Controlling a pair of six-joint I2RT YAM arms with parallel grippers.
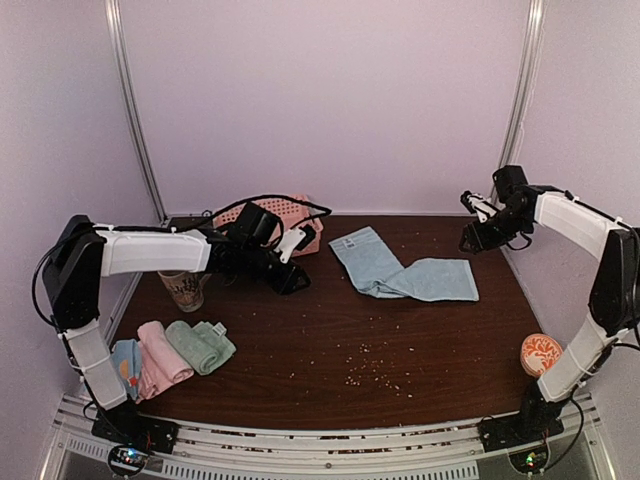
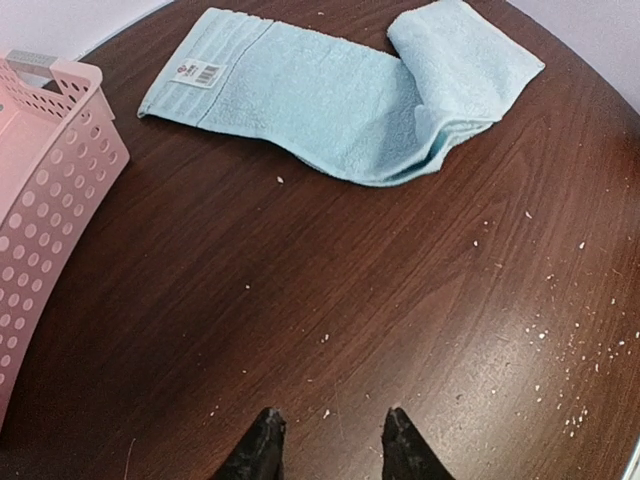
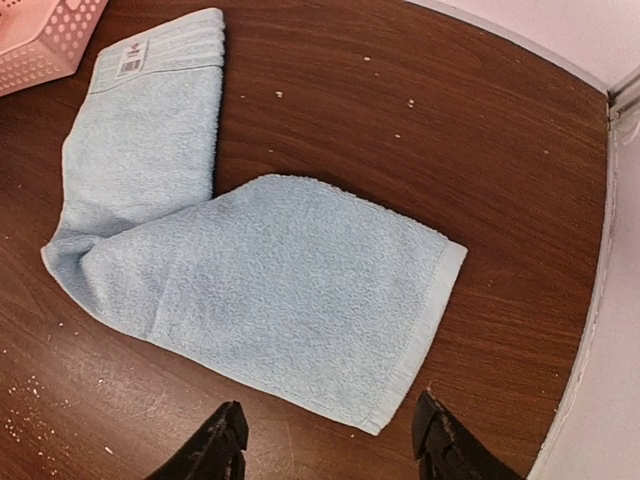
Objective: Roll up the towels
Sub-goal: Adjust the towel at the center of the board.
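While the light blue towel (image 1: 405, 268) was seen bent on the worktop (image 1: 330, 350), L fingers (image 2: 262, 448) & R fingers (image 3: 215, 452) were spread apart, nothing held.

light blue towel (image 3: 270, 290): soft matt terry cloth | table (image 2: 400, 300): dark wood-grain, slight sheen | basket (image 2: 45, 190): pink perforated plastic, smooth

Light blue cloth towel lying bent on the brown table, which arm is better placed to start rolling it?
Right, probably. The right pincer hangs open close by the hemmed end of the light blue cloth towel; the left pincer, also open, faces a stretch of brown table first.
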